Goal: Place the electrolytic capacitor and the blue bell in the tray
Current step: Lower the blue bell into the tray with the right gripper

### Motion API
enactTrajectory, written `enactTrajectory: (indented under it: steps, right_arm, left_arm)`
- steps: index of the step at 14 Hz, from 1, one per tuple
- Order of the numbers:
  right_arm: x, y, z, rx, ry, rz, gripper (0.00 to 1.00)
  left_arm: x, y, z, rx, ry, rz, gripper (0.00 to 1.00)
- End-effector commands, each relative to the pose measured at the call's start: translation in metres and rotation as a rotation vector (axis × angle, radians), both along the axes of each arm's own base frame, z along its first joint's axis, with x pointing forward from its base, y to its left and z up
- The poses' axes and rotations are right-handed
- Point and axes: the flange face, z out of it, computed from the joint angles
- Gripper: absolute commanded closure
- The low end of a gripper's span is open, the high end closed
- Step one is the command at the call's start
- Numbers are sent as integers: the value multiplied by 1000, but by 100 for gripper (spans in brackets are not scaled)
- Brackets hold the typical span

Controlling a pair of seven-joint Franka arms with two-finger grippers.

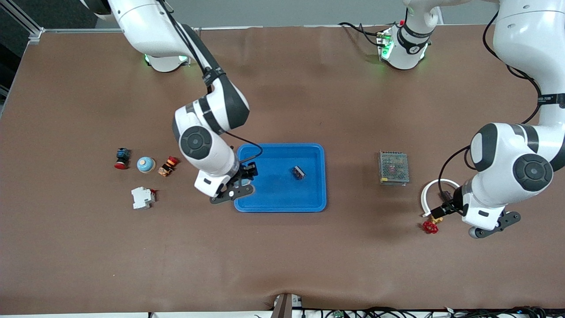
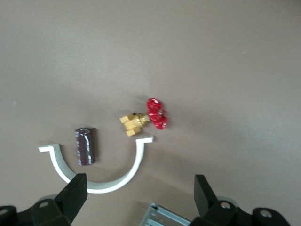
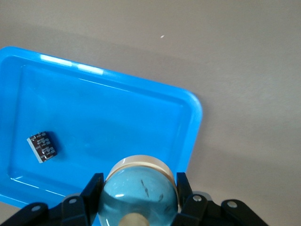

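My right gripper point(image 3: 136, 184) is shut on a light blue bell point(image 3: 138, 195) with a cream base. It hangs over the corner of the bright blue tray point(image 3: 117, 117) at the right arm's end. In the front view that hand point(image 1: 246, 173) hides its bell. Another blue domed bell point(image 1: 145, 164) sits on the table toward the right arm's end. The electrolytic capacitor point(image 2: 86, 146), a dark cylinder, lies inside a white half ring point(image 2: 136, 165). My left gripper point(image 2: 139, 188) hangs open above that ring, touching nothing. In the front view the left hand point(image 1: 446, 204) covers only part of the capacitor.
A small dark chip point(image 1: 299, 172) lies in the tray point(image 1: 325, 176). A grey mesh box point(image 1: 393, 168) and a brass valve with a red wheel point(image 1: 429, 226) sit by the white ring point(image 1: 426, 194). A red push button point(image 1: 122, 158), an orange switch point(image 1: 168, 165) and a white breaker point(image 1: 142, 197) lie near the table bell.
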Motion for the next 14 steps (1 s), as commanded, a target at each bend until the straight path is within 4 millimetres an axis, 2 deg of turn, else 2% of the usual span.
enactTrajectory:
  steps: [1,2,5,8,9,11,14]
  right_arm:
    - [-11,12,-7,-32,-18,-36,58]
    - [-16,18,-14,-41,-23,-45,58]
    - [-35,29,-42,-41,-51,-55,58]
    - [-41,24,-62,-37,-69,-60,58]
    - [-46,27,-66,-39,-69,-54,58]
    - [-54,37,-79,-43,-71,-36,58]
    - [-69,43,-102,-38,-93,-47,58]
  left_arm:
    - [1,34,-21,8,26,-18,0]
    - [2,47,-31,3,32,-9,0]
    - [-2,61,-59,-4,63,8,0]
    - [-16,74,-80,-7,113,20,0]
    - [-21,78,-89,-8,130,27,2]
    - [-27,88,-102,-11,154,40,16]
    - [-33,95,-118,-15,175,50,18]
